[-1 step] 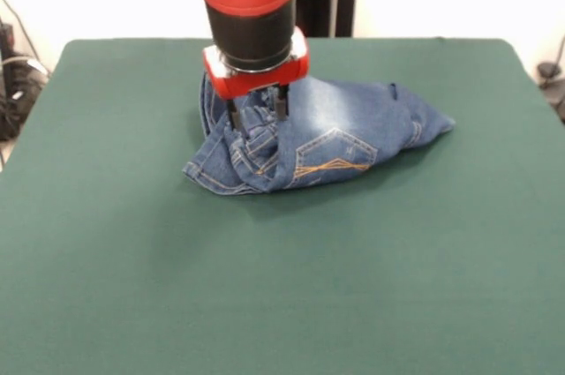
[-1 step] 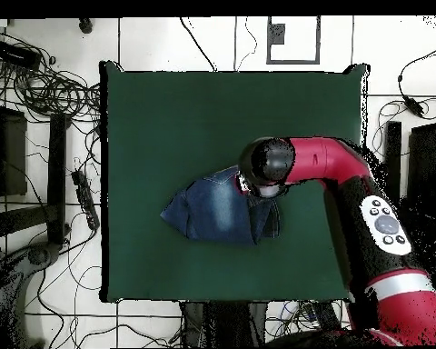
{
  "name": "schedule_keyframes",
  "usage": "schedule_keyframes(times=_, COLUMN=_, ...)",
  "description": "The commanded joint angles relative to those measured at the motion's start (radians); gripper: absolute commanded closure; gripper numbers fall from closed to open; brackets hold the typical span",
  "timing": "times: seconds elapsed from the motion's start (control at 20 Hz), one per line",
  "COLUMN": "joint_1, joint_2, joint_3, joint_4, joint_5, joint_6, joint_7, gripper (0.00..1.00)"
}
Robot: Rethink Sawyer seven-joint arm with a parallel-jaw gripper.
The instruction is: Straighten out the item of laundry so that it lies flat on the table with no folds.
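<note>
The item of laundry (image 1: 340, 132), a small pair of blue jeans with orange pocket stitching, lies crumpled and folded over itself near the middle of the green table (image 1: 265, 287). My gripper (image 1: 259, 125) points straight down at the bunched left end of the jeans. Its two black fingers (image 1: 281, 108) stand apart, tips just above the folds, with nothing between them yet. From overhead the jeans (image 2: 213, 211) make a wedge-shaped heap on the table (image 2: 213, 109), and the arm's wrist (image 2: 269, 166) covers their right end and hides the gripper.
Green cloth stretches wide on all sides of the jeans. Tangled cables (image 2: 40, 91) and dark stands lie on the floor around the table. The red arm (image 2: 349, 182) crosses the table's right edge in the overhead view.
</note>
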Motion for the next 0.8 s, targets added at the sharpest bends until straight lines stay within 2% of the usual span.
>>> schedule_keyframes(times=0.05, joint_1=0.089, joint_2=0.082, joint_3=0.011, joint_4=-0.080, joint_5=-0.046, joint_6=0.159, joint_7=-0.140, gripper=0.00)
schedule_keyframes(times=0.45, joint_1=0.097, joint_2=0.124, joint_3=-0.001, joint_4=-0.107, joint_5=-0.077, joint_6=0.113, joint_7=-0.113, gripper=0.00)
schedule_keyframes(times=0.8, joint_1=0.102, joint_2=0.075, joint_3=-0.022, joint_4=-0.087, joint_5=-0.092, joint_6=0.136, joint_7=-0.109, gripper=0.00)
